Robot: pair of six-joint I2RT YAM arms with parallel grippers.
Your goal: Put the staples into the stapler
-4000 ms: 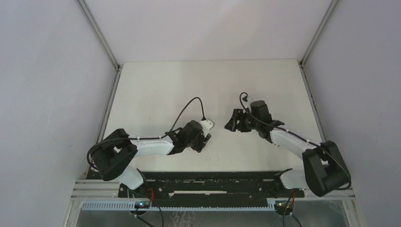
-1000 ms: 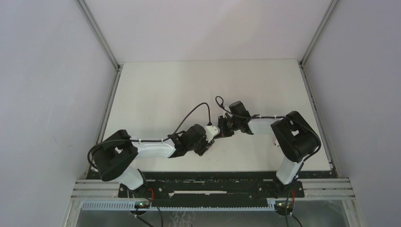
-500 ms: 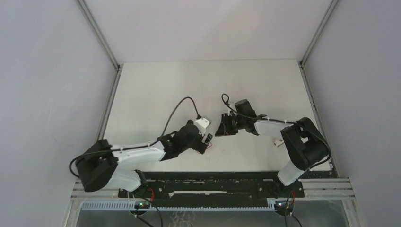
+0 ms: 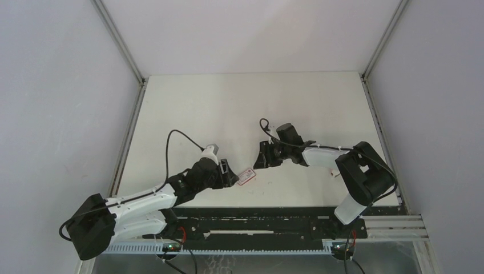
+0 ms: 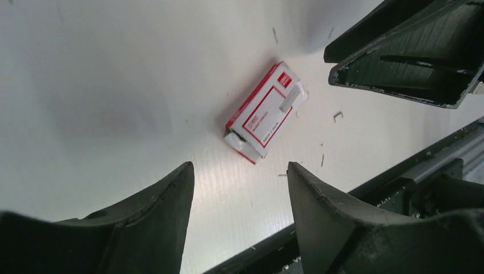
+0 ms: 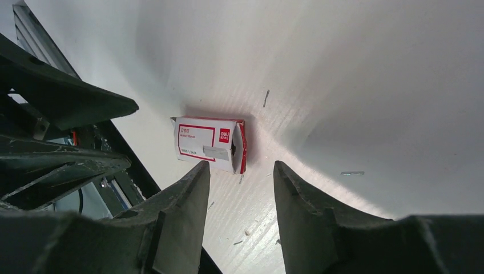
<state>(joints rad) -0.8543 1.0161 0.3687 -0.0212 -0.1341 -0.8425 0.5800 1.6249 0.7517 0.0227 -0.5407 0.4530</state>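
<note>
The light, squashy staple box [image 4: 246, 176] lies on the desk [image 4: 200, 108] between your left hand [image 4: 228, 172] and right hand [image 4: 262, 160], both open and empty, so pinch its long sides gently.

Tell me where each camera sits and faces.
Top external: above and behind both arms, looking down on the table; both show.
Left wrist: looks between the fingers of the left hand at the staple box.
Right wrist: looks between the fingers of the right hand at that box.
Shared: both wrist views show the box and the other hand.
</note>
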